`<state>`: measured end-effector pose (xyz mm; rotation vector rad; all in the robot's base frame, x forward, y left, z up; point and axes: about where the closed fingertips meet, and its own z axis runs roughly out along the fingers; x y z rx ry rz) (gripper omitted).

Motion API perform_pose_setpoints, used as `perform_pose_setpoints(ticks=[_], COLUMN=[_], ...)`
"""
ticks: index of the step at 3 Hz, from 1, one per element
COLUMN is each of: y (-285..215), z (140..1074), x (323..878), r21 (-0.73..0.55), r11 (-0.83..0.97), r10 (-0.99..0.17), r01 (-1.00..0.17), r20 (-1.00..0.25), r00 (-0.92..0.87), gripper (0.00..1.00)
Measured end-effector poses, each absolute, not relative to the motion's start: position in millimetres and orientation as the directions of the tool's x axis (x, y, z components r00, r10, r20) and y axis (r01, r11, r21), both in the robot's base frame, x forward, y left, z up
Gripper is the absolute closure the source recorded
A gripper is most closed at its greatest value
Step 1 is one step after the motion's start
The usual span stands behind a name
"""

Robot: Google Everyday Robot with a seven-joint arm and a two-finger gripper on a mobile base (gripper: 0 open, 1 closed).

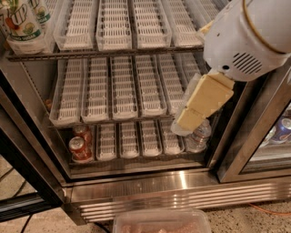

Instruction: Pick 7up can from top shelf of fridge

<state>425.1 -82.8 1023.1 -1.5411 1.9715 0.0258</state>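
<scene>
the fridge (pixel 182 193) stands open, its ribbed steel base across the bottom and three racks of white slotted trays inside. the 7up can (pixel 19 20) stands at the 10 o'clock corner of the view, at the left end of the top shelf (pixel 104 53), upright, with a second can like it (pixel 42 10) just behind it toward 1 o'clock. the robot arm (pixel 248 38), a bulky white housing, comes in from 2 o'clock, and the cream-coloured gripper (pixel 184 122) hangs from it pointing toward 7 o'clock, in front of the right end of the middle rack, well apart from the 7up can. i cannot tell how far open the gripper is, nor whether it has hold of anything. on the bottom rack two red cans (pixel 80 145) sit at 8 o'clock and a clear water bottle (pixel 199 137) sits just below the gripper. a clear plastic tub (pixel 161 221) lies at 6 o'clock
</scene>
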Motion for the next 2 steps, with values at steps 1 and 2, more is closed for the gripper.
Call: perform_pose_setpoints(ticks=[1, 2], y=[-71.4, -13.7], z=[1030.8, 1037.8], x=[420.4, 408.2], r21=[-0.368, -0.381], r11=[0.307, 0.269], r10=[-0.863, -0.817], r01=[-0.878, -0.884], r20=[-0.497, -0.577], r00=[-0.093, 0.000], gripper=[0.00, 0.00])
